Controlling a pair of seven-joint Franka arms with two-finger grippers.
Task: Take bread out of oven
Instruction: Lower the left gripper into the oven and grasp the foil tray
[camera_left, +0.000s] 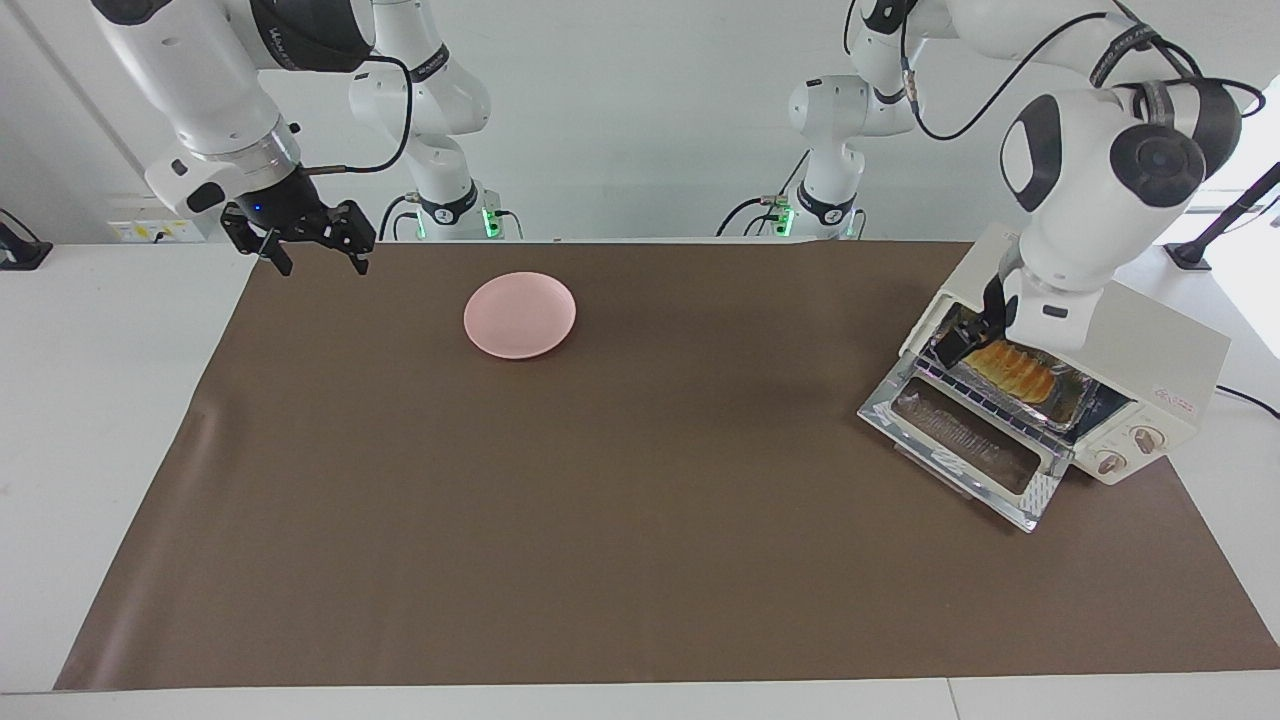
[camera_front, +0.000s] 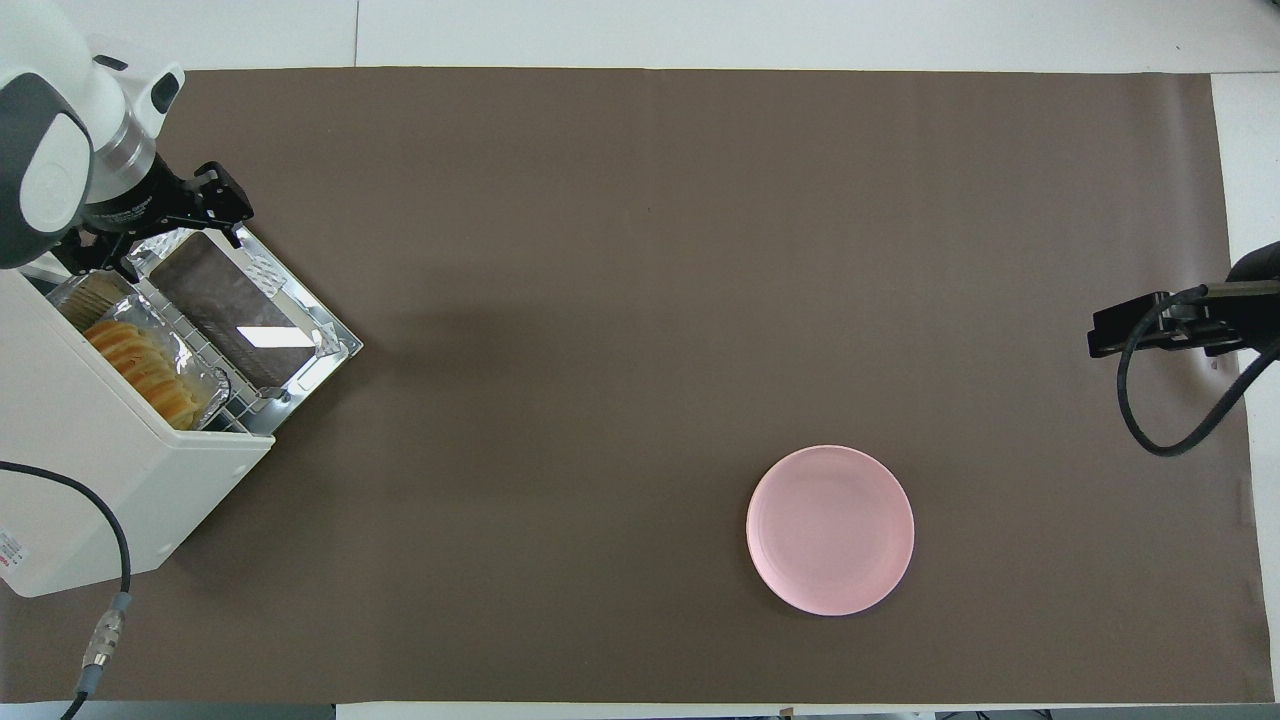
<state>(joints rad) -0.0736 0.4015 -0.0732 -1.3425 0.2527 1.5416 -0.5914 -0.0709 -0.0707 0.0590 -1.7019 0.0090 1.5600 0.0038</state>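
Bread (camera_left: 1010, 368) in oven (camera_left: 1130, 350), left arm's end; plate (camera_left: 519, 314) well apart.

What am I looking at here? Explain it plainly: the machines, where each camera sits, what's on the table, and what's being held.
These are two robot arms, each ending in a two-finger gripper. One picture is taken from across the table, facing the arms. The other looks down from above their end.

On the brown mat stand a pink plate and a white oven with its door dropped open. The bread lies inside in a foil tray.

The left gripper is open at the oven's mouth, by one end of the tray. Whether it touches anything cannot be told. The right gripper hangs idle and open over the mat's edge at its own end. Neither holds anything.
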